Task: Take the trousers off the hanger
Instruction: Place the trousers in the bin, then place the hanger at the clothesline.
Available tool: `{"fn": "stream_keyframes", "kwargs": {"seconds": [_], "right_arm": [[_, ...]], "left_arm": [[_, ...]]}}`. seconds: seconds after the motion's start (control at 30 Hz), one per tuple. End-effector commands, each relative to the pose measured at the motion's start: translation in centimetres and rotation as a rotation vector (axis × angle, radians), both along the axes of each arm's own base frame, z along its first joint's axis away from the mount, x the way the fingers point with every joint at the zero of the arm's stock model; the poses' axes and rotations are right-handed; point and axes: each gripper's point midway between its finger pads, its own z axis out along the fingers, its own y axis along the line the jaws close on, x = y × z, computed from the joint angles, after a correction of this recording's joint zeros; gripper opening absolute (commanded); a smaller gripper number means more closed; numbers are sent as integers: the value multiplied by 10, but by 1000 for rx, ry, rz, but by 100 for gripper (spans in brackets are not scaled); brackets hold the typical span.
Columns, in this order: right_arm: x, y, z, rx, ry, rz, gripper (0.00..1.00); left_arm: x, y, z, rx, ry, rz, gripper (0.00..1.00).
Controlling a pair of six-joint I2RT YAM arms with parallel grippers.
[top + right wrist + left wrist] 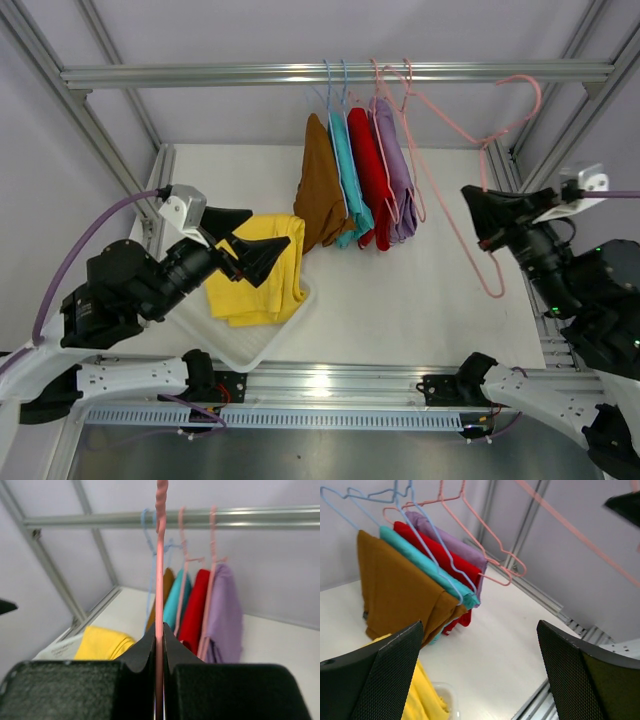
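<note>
At the left of the top view, the left tool [248,238] hovers over the near left part of the white counter [400,300], its two black fingers spread wide with nothing between them. Its wrist view shows the same: one finger at the lower left, one at the lower right, and open counter in the gap.

Just under and to the right of it, the yellow trousers [282,290] lie folded in a shallow white tray [290,338] at the counter's near left. They are off any hanger, and one edge of the cloth shows at the bottom of the left wrist view [422,700].

Right of centre, four more pairs hang in a tight row from the metal rail [200,75] across the top of the frame. From the left they are the brown trousers [320,195], the teal trousers [350,180], the red trousers [368,180] and the lilac trousers [395,180]. Each is draped over a wire hanger, blue wire for brown and teal and pink for red and lilac. Their lower folds reach down to about the counter; whether they touch it I cannot tell.

Further right, a bare pink hanger [493,288] slants from the upper right down toward the middle right. The right tool [483,215] is clamped on its wire: in the right wrist view, the fingers [135,657] press together around the thin pink strand [160,555]. Whether its hook sits on the rail cannot be told.
</note>
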Motion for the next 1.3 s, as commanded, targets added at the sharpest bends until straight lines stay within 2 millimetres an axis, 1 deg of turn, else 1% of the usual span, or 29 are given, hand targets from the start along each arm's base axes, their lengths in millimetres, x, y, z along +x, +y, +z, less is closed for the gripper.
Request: {"fn": "stream_keyframes", "kwargs": {"seconds": [0.0,0.03,0.07,0.1,0.13,0.17,0.2,0.3,0.33,0.43,0.5,0.53,0.57,0.63,0.7,0.73,0.8,0.83,0.9,0.97,1.0,1.07,1.1,1.13,1.17,1.2,1.23,1.27], "right_arm": [[4,-46,3,-78,33,-200,0],[4,-52,3,-80,41,-227,0],[5,-58,-3,-106,66,-254,0],[4,-67,-2,-102,72,-293,0],[4,-71,-3,-107,79,-308,0],[3,-73,-9,-122,93,-319,0],[4,-78,-12,-126,105,-341,0],[11,-80,-32,-157,156,-392,0],[14,-79,-43,-170,177,-405,0],[22,-79,-56,-178,193,-447,0],[28,-75,-65,-185,207,-461,0],[33,-70,-69,-198,217,-463,0],[36,-66,-71,-205,221,-463,0],[42,-62,-73,-215,224,-473,0],[51,-54,-73,-225,221,-473,0],[54,-53,-73,-225,220,-479,0],[63,-44,-70,-220,216,-461,0],[67,-44,-68,-208,213,-465,0],[77,-35,-71,-217,228,-449,0],[84,-34,-68,-207,226,-458,0],[89,-29,-67,-210,230,-445,0],[98,-30,-64,-204,230,-456,0],[104,-26,-67,-212,237,-447,0],[108,-25,-66,-211,238,-448,0],[112,-28,-61,-202,230,-457,0],[115,-25,-60,-202,228,-448,0],[121,-23,-61,-212,234,-448,0],[123,-22,-55,-203,223,-447,0]], "left_arm": [[12,14,-19,87,-3,91,99],[12,18,-18,82,-5,98,99],[12,17,-25,93,-3,97,99],[12,18,-27,91,-2,99,99],[10,22,-24,74,-8,99,99],[11,21,-31,86,-4,102,99],[12,22,-33,88,-2,107,99],[13,25,-43,108,4,117,99],[13,24,-49,122,6,115,99],[13,24,-59,142,11,113,99],[12,27,-61,140,12,115,99],[12,27,-68,153,16,116,99],[12,28,-68,150,15,119,99],[12,32,-71,149,15,124,99],[12,34,-77,156,19,130,99],[11,37,-78,154,21,133,99],[10,40,-83,159,24,134,99],[10,42,-85,163,26,140,100],[10,45,-93,180,28,146,100],[10,47,-98,183,31,151,99],[10,47,-102,188,35,151,99],[10,49,-107,191,41,155,99],[10,50,-109,192,46,157,99],[10,49,-115,205,50,155,99],[10,50,-118,207,52,160,99],[9,51,-117,201,50,160,99],[10,50,-123,213,53,160,99],[11,52,-124,213,52,170,99]]}}
